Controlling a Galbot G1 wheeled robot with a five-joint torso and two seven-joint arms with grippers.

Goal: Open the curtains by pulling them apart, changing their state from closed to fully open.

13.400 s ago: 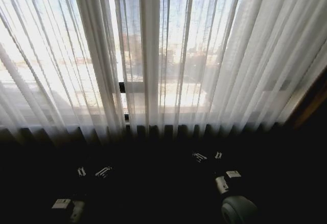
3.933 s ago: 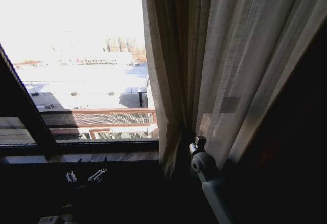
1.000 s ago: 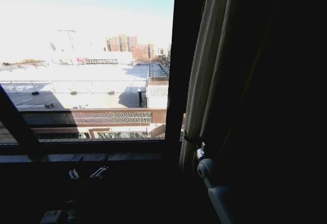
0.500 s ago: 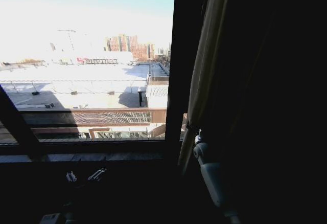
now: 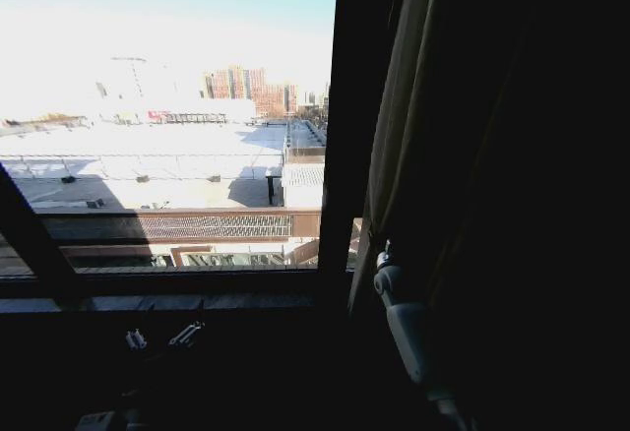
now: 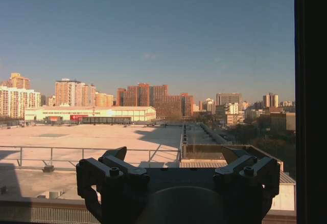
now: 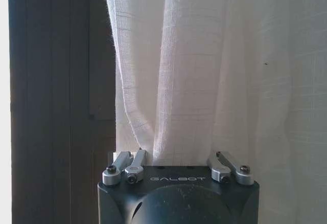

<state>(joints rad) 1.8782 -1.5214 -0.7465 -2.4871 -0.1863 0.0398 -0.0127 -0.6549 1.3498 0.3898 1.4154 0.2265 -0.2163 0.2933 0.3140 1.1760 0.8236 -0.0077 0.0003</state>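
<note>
One panel of the curtains (image 5: 399, 136) hangs bunched into a narrow cream column at the right, just past the dark upright window frame bar (image 5: 340, 155). My right gripper (image 5: 382, 252) is at its lower part, closing on the fabric. In the right wrist view the curtain's pleats (image 7: 204, 70) run down to the right gripper (image 7: 176, 155) and leave its tips in sight. My left gripper (image 5: 162, 337) stays low below the sill. In the left wrist view this left gripper (image 6: 179, 157) is open and holds nothing, facing the glass.
The window to the left is uncovered and shows rooftops and distant buildings. A slanted dark bar (image 5: 34, 244) crosses its lower left, above the sill (image 5: 177, 301). The frame bar (image 7: 56, 106) stands close beside the right gripper. The area right of the curtain is dark.
The closed curtains have been drawn off the glass. Over the last second my right gripper shifted a little right and up, dragging the bunched panel further past the frame bar. The left gripper has moved up a little.
</note>
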